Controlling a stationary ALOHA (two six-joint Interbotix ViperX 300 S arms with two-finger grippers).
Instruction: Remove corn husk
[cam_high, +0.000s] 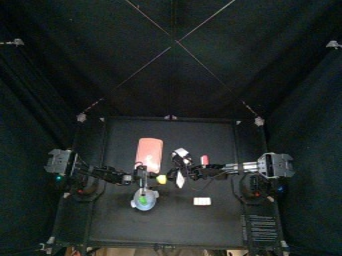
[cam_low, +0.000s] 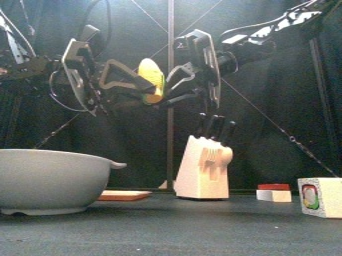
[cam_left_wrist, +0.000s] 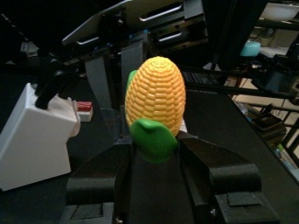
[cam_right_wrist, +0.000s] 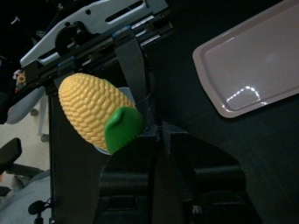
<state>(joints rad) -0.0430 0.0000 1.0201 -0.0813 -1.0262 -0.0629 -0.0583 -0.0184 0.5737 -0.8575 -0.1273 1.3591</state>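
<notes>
We see the corn (cam_low: 152, 76) held above the desk (cam_low: 241, 215) between both arms. The right tool (cam_right_wrist: 126, 140) clamps its green husk (cam_right_wrist: 119, 129); the left tool (cam_left_wrist: 156, 156) stands half-open around the husk end.

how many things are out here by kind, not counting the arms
corn: 1
bowl: 1
knife block: 1
pink tray: 1
small blocks at the front view's right edge: 2
green thing in the bowl: 1
total: 7
</notes>
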